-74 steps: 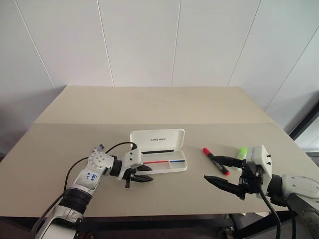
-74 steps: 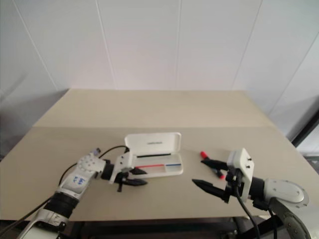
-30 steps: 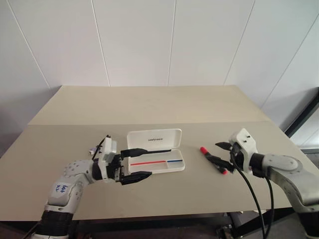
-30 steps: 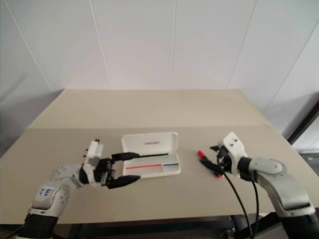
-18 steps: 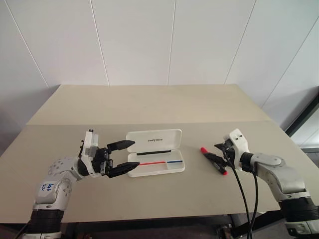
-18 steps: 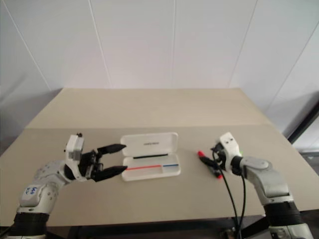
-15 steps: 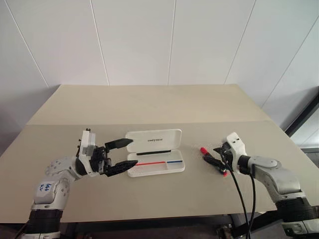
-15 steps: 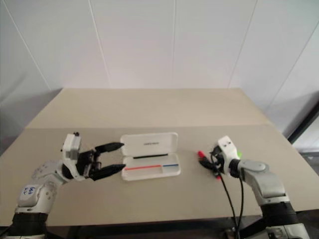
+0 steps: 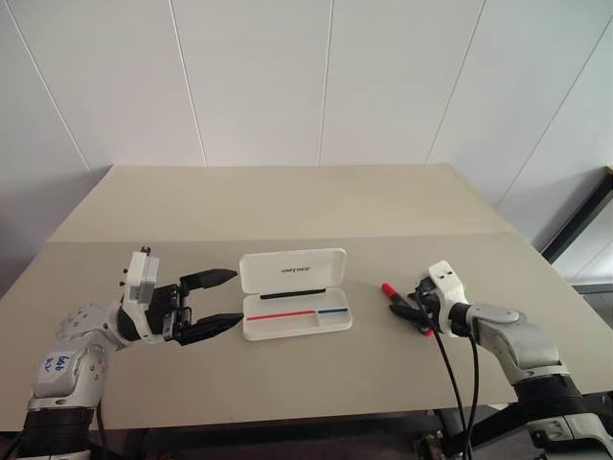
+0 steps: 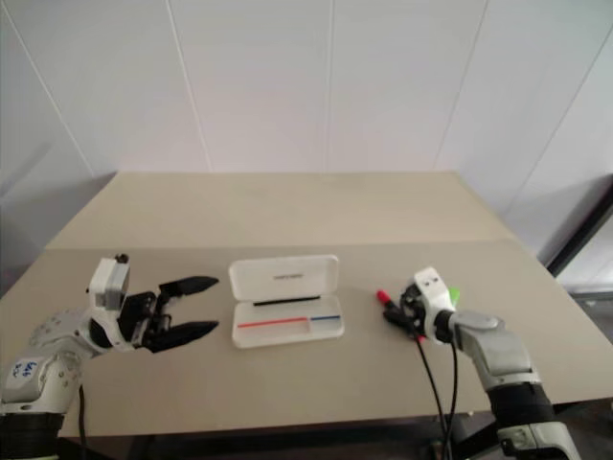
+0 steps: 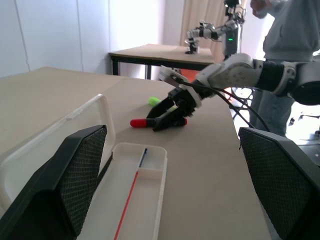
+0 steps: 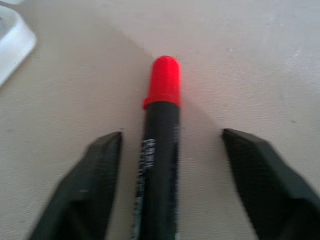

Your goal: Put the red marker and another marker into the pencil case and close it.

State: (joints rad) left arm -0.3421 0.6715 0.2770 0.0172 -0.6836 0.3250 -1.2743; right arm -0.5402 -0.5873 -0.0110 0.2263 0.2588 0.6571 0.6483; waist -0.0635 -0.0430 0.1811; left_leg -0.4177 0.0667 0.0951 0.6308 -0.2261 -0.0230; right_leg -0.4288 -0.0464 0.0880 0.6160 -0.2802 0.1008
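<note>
The white pencil case point(image 9: 251, 324) lies open at mid-table, its lid point(image 9: 292, 270) tilted back and a red-and-blue stripe inside. To its right lies the red marker point(image 12: 161, 150), black-barrelled with a red cap point(image 9: 389, 287). My right gripper point(image 9: 414, 309) is down over its barrel, open, one finger point(image 12: 102, 165) on each side and a gap still showing on both. The lime-green highlighter point(image 10: 452, 295) lies just beyond that gripper. Left of the case my left gripper point(image 9: 235, 297) hovers, open and empty.
The tan table point(image 9: 287, 211) runs on bare behind the case. In the left wrist view, a person point(image 11: 292, 30) stands beyond the table's right end, near a second table point(image 11: 165, 52) with another robot arm.
My left gripper has drawn away leftward from the case, still open. My right gripper has sunk onto the red marker and its fingers have narrowed around the barrel.
</note>
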